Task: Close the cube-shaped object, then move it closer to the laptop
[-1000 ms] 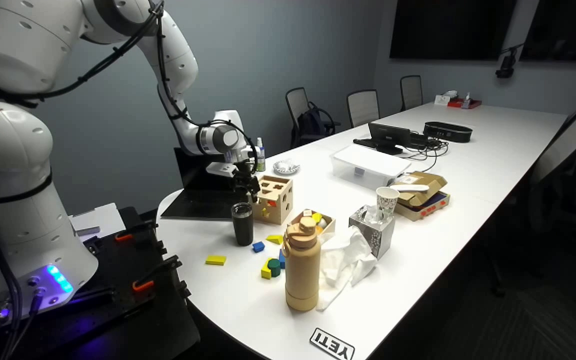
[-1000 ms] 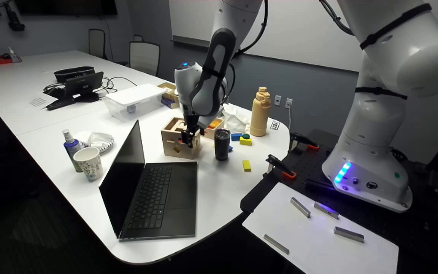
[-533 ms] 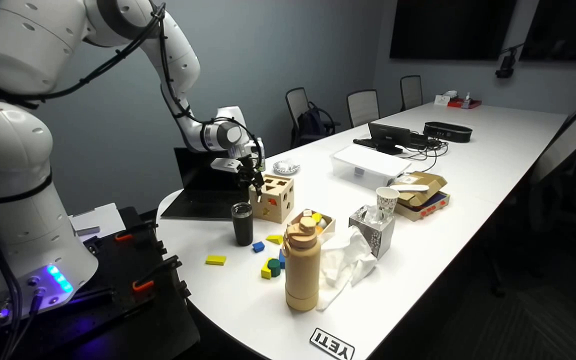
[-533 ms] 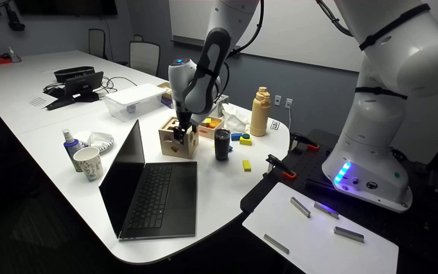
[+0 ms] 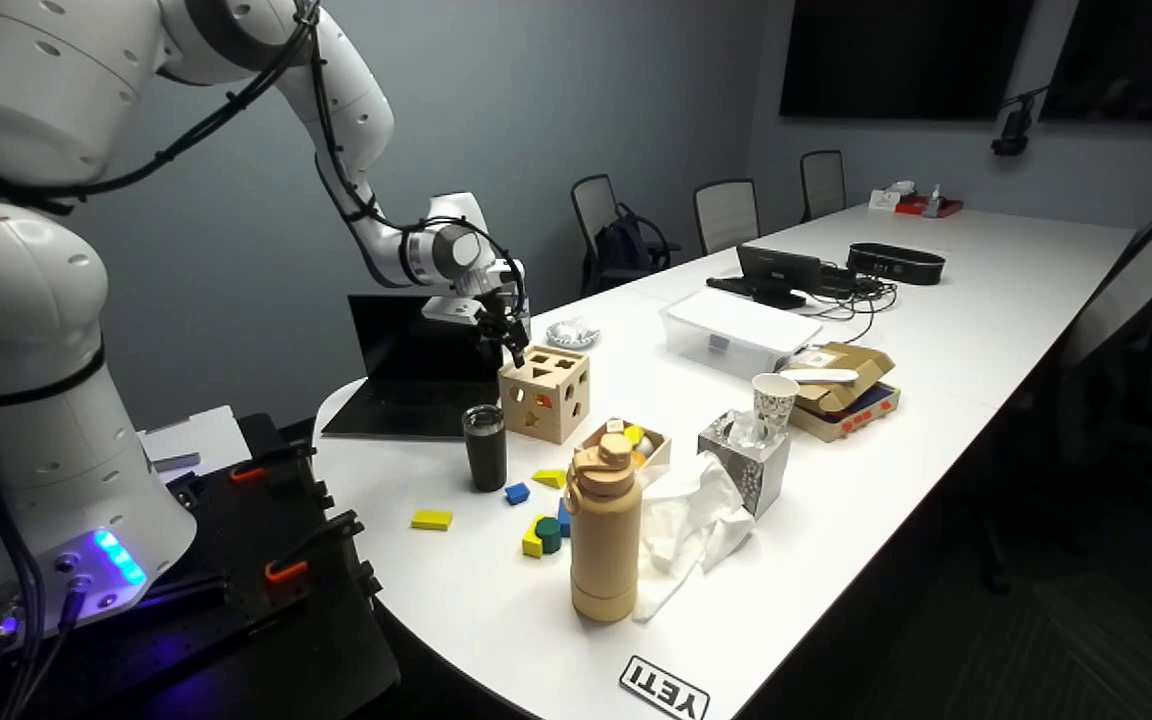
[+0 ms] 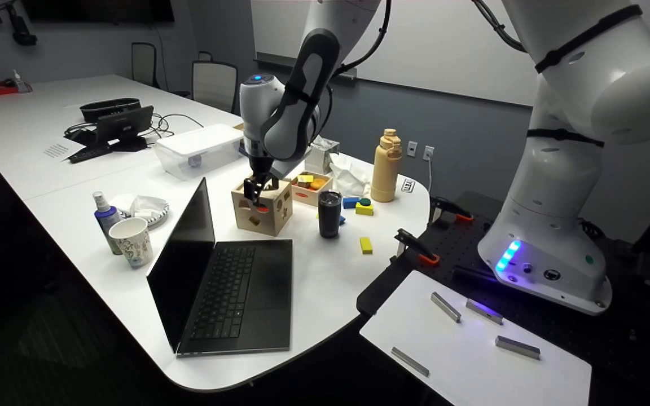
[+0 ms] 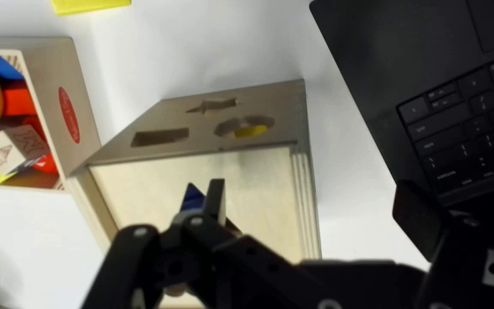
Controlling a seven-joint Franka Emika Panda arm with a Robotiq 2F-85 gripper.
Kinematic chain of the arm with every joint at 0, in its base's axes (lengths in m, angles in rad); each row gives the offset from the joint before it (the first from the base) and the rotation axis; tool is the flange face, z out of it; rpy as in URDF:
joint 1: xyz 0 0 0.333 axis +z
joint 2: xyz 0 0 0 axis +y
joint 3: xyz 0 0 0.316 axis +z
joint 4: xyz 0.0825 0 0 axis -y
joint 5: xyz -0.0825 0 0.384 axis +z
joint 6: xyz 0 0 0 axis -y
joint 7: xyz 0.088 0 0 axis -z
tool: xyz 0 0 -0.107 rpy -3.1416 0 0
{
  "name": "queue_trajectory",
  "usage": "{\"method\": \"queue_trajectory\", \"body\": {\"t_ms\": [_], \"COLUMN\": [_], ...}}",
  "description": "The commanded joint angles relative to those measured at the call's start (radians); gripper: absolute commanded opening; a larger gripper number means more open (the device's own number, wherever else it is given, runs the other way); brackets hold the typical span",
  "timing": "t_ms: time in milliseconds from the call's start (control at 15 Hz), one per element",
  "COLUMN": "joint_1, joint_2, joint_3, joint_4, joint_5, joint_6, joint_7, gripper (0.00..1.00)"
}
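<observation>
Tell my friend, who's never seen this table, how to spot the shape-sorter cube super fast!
Start at the rounded end of the long white table, where a black laptop stands open. Just beside it is the shape-sorter cube, made of pale wood. Unlike the low, open-topped wooden box near it, it's taller and has shaped holes cut in its sides.

Wrist view: black two-finger gripper [image 7: 311,201] blurred, cut off at bottom, obscuring part of light tan wooden shape-sorter box [image 7: 251,180]. Black open laptop [image 7: 375,81] cut off at right. Open pale wooden tray [image 7: 52,64] cut off at left; lettering on its red oval label [image 7: 69,115] illegible.
</observation>
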State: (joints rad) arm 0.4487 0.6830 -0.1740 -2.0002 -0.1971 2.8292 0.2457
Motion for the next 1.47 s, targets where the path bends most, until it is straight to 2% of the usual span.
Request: {"method": "queue_trajectory", "body": {"t_ms": [0,200,600,867,933,1000,1400], "joint_1": [0.030,0.034,0.080,0.071,0.074,0.075,0.079], "joint_2": [-0.038,-0.024,0.019,0.048,0.055,0.061,0.066], "joint_3": [0.004,0.020,-0.035,-0.025,-0.028,-0.029,-0.042], "joint_4": [0.008,0.017,0.030,0.054,0.059,0.062,0.070], "joint_5": [-0.034,-0.038,-0.102,-0.106,-0.108,-0.108,-0.109], "joint_6": [-0.045,-0.057,-0.026,-0.038,-0.040,-0.040,-0.043], "joint_7": [0.021,0.023,0.068,0.067,0.068,0.068,0.073], "gripper": [1.00,1.00,1.00,1.00,0.75,0.74,0.27]}}
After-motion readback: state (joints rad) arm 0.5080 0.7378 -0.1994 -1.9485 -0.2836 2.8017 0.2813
